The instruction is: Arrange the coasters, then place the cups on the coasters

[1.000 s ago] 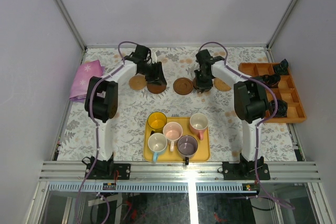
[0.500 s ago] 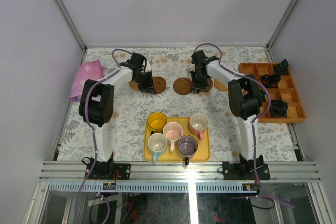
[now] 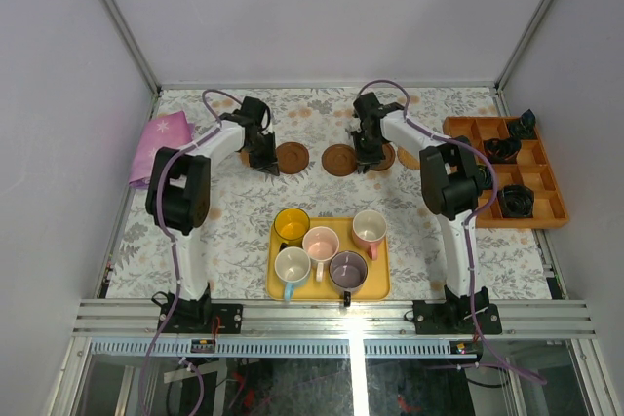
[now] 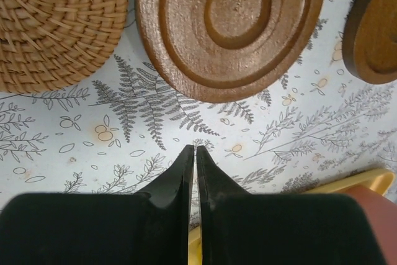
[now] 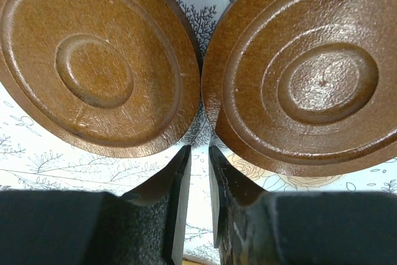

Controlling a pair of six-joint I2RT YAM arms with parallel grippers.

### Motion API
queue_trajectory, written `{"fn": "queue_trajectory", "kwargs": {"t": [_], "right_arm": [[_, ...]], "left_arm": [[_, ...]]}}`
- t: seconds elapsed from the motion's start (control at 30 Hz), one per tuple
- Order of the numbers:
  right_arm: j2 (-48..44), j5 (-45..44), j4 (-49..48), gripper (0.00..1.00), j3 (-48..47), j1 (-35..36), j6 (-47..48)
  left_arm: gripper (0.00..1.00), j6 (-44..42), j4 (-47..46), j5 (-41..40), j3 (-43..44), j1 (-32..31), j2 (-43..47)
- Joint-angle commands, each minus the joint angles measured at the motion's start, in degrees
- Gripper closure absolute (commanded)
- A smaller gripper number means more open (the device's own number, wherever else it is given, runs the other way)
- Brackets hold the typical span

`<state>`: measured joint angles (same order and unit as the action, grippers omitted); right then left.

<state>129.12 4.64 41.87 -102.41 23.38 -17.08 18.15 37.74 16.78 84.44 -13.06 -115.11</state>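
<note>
— where does the left gripper (image 4: 192, 161) sit?
— low over the tabletop (image 4: 124, 122), its fingers pressed together on nothing; just beyond the tips lies a dark wooden coaster (image 4: 231, 29); a woven coaster (image 4: 53, 23) lies just beside it on one side, and the edge of a second brown coaster (image 4: 375, 29) shows on the other.
— and the right gripper (image 5: 197, 159)?
— its fingers stand a narrow slit apart, with nothing between them; the tips point at the seam between two more coasters (image 5: 99, 60), both brown and ringed, whose rims almost meet.
— how do things lie from above?
— the coasters run in a row across the far half of the tabletop; both arms reach out over that row.
— and the cups (image 3: 321, 242)?
— all five stand together on the yellow tray (image 3: 378, 285), close to the arm bases and well apart from the coasters; not one is on a coaster yet.
</note>
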Motion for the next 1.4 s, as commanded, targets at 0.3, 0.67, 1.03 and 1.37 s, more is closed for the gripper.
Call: {"fn": "queue_trajectory", "kwargs": {"t": [0.3, 0.67, 1.03, 1.37], "right_arm": [[2.4, 1.3, 1.8, 0.75, -4.8, 1.5, 0.6], [3.5, 1.6, 1.0, 0.76, -5.1, 1.7, 0.6], [4.6, 1.6, 1.1, 0.75, -6.7, 1.8, 0.6], [5.9, 0.7, 1.2, 0.74, -8.3, 1.7, 0.7]], "left_arm": [[0.96, 2.2, 3.3, -6.0, 4.1, 0.9, -4.9], [0.97, 1.9, 2.9, -4.1, 9.5, 0.9, -10.1], [0.97, 2.0, 2.1, -1.5, 11.4, 1.0, -12.2], [0.97, 1.9, 2.1, -1.0, 11.2, 0.9, -12.5]]}}
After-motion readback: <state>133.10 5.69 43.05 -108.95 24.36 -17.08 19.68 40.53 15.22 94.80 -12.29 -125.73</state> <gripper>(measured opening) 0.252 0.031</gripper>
